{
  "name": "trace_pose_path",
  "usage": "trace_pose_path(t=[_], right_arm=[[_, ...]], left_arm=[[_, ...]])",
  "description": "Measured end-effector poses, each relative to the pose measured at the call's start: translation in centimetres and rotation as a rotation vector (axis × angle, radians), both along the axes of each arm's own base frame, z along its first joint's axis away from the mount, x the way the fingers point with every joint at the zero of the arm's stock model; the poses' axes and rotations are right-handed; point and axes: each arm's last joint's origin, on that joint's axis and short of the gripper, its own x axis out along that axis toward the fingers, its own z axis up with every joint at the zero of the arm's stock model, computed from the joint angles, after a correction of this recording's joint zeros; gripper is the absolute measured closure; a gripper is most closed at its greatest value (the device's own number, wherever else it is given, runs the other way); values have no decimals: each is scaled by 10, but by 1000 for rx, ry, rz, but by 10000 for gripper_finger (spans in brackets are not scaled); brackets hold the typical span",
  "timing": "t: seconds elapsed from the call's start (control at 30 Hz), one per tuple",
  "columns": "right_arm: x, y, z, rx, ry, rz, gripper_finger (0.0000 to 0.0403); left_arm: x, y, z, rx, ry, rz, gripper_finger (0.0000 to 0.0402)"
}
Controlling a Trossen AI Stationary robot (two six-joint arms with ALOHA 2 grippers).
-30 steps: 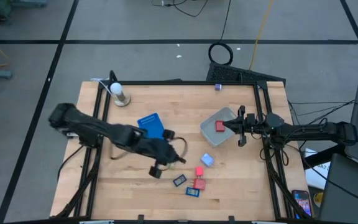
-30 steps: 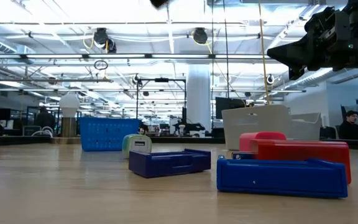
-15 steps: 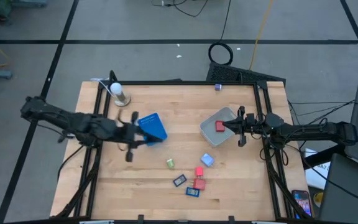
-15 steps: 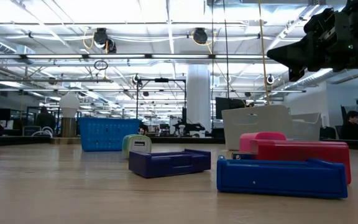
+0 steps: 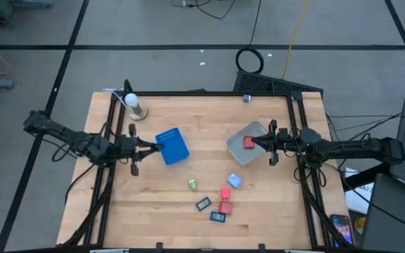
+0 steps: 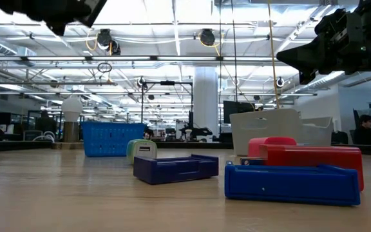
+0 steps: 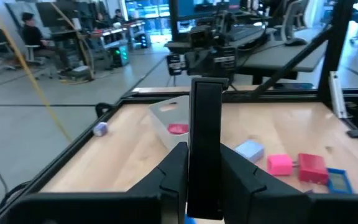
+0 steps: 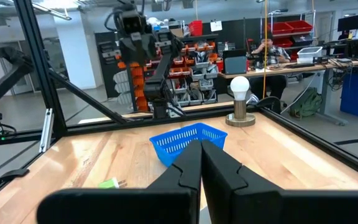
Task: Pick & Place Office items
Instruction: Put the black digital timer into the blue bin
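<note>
Two grippers, both empty, right pinched closed, left slightly open. Left gripper (image 5: 148, 145) hanging at the 9 o'clock edge, tips just beside ribbed blue tray (image 5: 172, 146). Green bit (image 5: 193, 184), light-blue block (image 5: 234, 180), red blocks (image 5: 225, 200) and dark flat rectangles (image 5: 203, 204) scattered around 6 o'clock on woodgrain table (image 5: 209, 119). Right gripper (image 5: 256, 141) over clear tub (image 5: 241, 143) at 3 o'clock.

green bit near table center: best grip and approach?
Come straight down on the green bit and close across its narrow width. It lies flat and alone on the table, apart from the light-blue block, so there is room around it. Its exact shape is too small to tell.
</note>
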Motion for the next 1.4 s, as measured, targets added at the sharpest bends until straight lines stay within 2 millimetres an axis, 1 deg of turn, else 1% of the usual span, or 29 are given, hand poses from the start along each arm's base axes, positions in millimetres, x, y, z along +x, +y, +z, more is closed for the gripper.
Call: trace_pose_path(t=[0.1, 0.23, 0.37, 0.43, 0.57, 0.6, 0.77, 0.93, 1.0, 1.1, 1.23, 1.4], right_arm=[[0, 0, 0, 0, 0, 0, 402], [0, 0, 0, 0, 3, 0, 401], [0, 0, 0, 1, 3, 0, 399], [0, 0, 0, 1, 5, 0, 399], [0, 0, -1, 2, 14, 0, 399], [0, 0, -1, 3, 15, 0, 399], [0, 0, -2, 3, 17, 0, 399], [0, 0, -2, 3, 17, 0, 399], [0, 0, -2, 3, 17, 0, 399], [0, 0, -2, 3, 17, 0, 399], [0, 0, -2, 3, 17, 0, 399], [0, 0, -2, 17, 16, 2, 399]], left_arm=[[-6, 3, -10, -2, -7, 7, 352], [-12, 5, -20, -9, -23, 8, 351], [-16, 7, -29, -19, -53, 15, 333], [-17, 8, -34, -18, -53, 15, 330], [-18, 8, -42, -33, -55, 16, 346], [-19, 8, -43, -36, -60, 16, 351], [-19, 9, -43, -42, -66, 16, 351], [-19, 9, -43, -45, -66, 17, 330], [-19, 9, -43, -46, -67, 17, 334], [-19, 9, -43, -63, -75, 18, 350], [-19, 9, -42, -79, -86, 20, 352], [-19, 11, -41, -109, -100, 111, 334]])
